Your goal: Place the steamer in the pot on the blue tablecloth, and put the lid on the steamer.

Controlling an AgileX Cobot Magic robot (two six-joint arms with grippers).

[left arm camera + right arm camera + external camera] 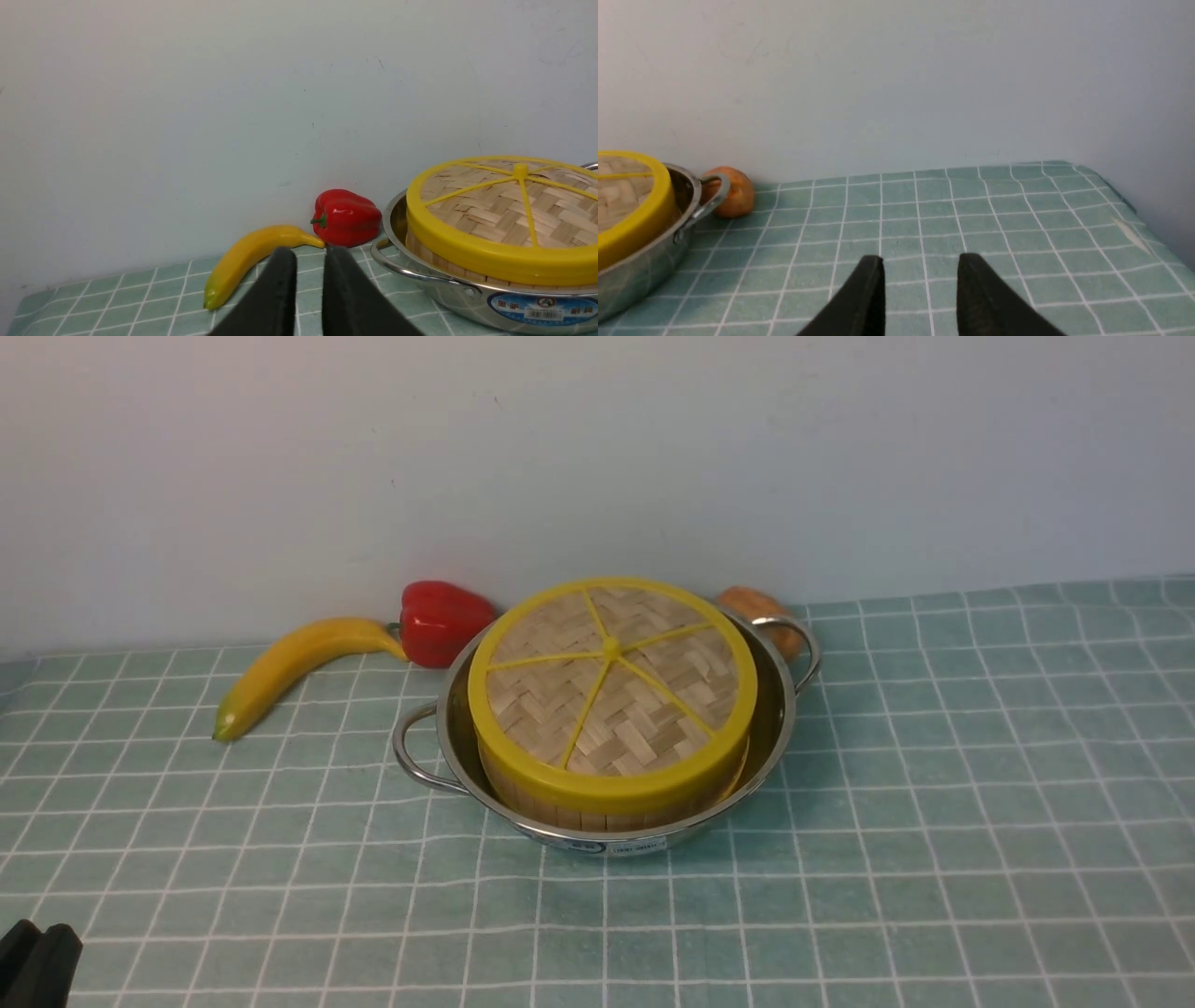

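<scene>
Resting on the blue tablecloth (934, 756), the pot (775, 728) stood near the middle of the bench, its two loop handles out to the sides and a small label on its near wall. Item within: the steamer (597, 812), seated inside the pot, only its wooden side wall showing below the yellow rim. Item on top: the lid (611, 686), a woven disc with yellow spokes meeting at a centre knob, lying flat on the steamer and covering it fully.

Behind the pot, by the wall: a banana (289, 667) to the left, its stem end just beside a red bell pepper (443, 621); a brown rounded item (761, 611), partly hidden by the pot's right handle, kind not determinable.

Left end effector (309, 289): jaws set slightly apart with a narrow gap, nothing between them, well clear of the pot; a dark corner of it showed at the lower left of the front view (37, 961).

Right end effector (920, 289): jaws parted wider, empty, hovering over bare cloth to the right of the pot.
</scene>
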